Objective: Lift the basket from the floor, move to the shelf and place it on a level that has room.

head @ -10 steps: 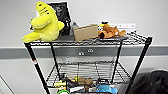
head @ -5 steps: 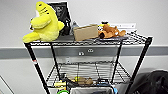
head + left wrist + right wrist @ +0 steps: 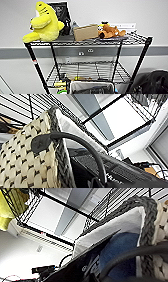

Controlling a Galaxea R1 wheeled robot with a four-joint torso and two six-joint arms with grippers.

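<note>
Beige weave with a dark grey braided rim fills the left wrist view: the basket hangs right at that wrist, its dark looped handle arching over the side, though whether the left hand is clamped on it or apart I cannot tell. In the head view the basket sits at the lower edge, its pale rim level with, or just below, the bare wire-grid level of the shelf, and centred between the front posts. Its long axis runs across the rack, parallel to the tier's front edge.

Above, the top tier is crowded: a yellow plush toy on the left, a brown cardboard box in the middle, an orange plush to the right. The open tier lies forward of and slightly above the basket, so the basket has to rise and go in over its front edge.

In the right wrist view the basket's white lining and braided rim sit close by that wrist too; the right hand's grip cannot be made out either. Both arms appear equally near.
</note>
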